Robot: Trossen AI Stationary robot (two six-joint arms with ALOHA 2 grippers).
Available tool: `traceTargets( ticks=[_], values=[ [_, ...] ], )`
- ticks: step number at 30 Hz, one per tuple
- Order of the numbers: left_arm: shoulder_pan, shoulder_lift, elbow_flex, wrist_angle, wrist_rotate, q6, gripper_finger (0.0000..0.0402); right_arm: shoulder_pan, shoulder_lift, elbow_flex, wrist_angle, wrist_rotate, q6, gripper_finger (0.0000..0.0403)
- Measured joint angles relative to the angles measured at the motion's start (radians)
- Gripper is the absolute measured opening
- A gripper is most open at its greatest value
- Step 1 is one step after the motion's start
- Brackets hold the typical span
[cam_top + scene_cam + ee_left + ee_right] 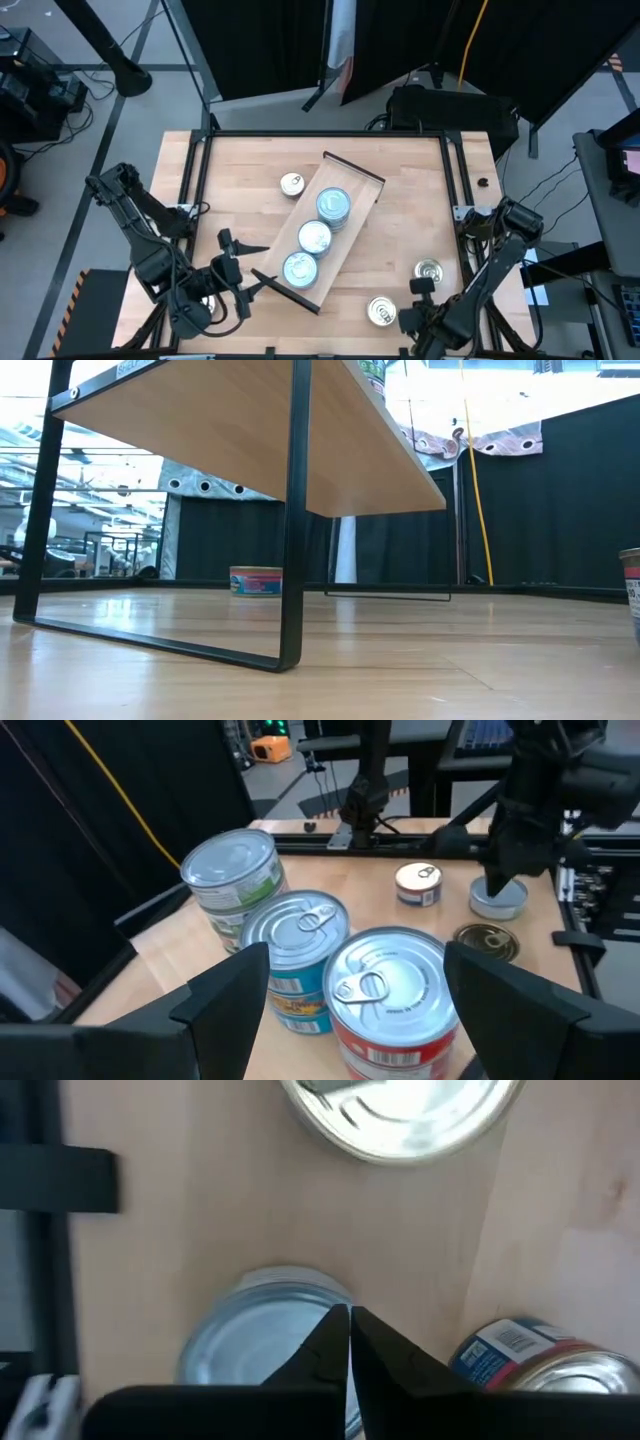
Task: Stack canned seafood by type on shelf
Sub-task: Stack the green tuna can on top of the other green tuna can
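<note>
Right now: right gripper (348, 1342) jaws pinched together above a tin (262, 1342); left gripper (345, 1005) jaws spread beside shelf (362, 195) stacks.

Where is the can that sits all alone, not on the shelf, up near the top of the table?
In the high view, that lone can stands on the bare tabletop, just left of the shelf's far end, apart from the stacks on it.

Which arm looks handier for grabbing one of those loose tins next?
Right, probably. The right gripper, fingers shut, hangs directly over a loose tin, with another tin close by. The left gripper, open, faces the stacks on the shelf.
</note>
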Motion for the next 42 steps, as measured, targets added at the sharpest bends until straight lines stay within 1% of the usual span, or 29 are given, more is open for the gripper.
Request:
traceTargets(
  ticks=[4,14,18,25,30,36,39,40,42],
  values=[
    [0.000,0.000,0.000,-0.003,-0.002,0.002,0.0301,0.000,0.000,-0.065,0.060,-0.001,0.023,0.0001],
    [0.000,0.000,0.000,-0.003,-0.002,0.004,0.0301,-0.019,-0.005,-0.073,0.066,-0.003,0.007,0.0000],
    [0.000,0.000,0.000,-0.004,-0.003,0.004,0.0301,-0.045,-0.006,-0.079,0.092,-0.010,-0.027,0.0000],
    [0.000,0.000,0.000,-0.004,-0.003,0.017,0.0301,-0.109,-0.011,-0.136,0.181,-0.055,-0.099,0.0000],
    [0.000,0.000,0.000,-0.005,-0.003,0.022,0.0301,-0.152,-0.004,-0.146,0.192,-0.081,-0.172,0.0000],
    [0.000,0.000,0.000,-0.006,-0.002,0.025,0.0301,-0.206,-0.004,-0.146,0.190,-0.084,-0.245,0.0000],
    [-0.002,0.000,0.000,-0.007,-0.002,0.025,0.0301,-0.216,-0.030,-0.143,0.179,-0.100,-0.211,0.0000],
    [-0.004,0.000,0.000,-0.007,0.000,0.025,0.0301,-0.218,-0.046,-0.137,0.165,-0.110,-0.167,0.0000],
    [-0.008,0.000,0.000,-0.007,0.001,0.027,0.0301,-0.207,-0.085,-0.117,0.124,-0.111,-0.025,0.0000]
  ],
)
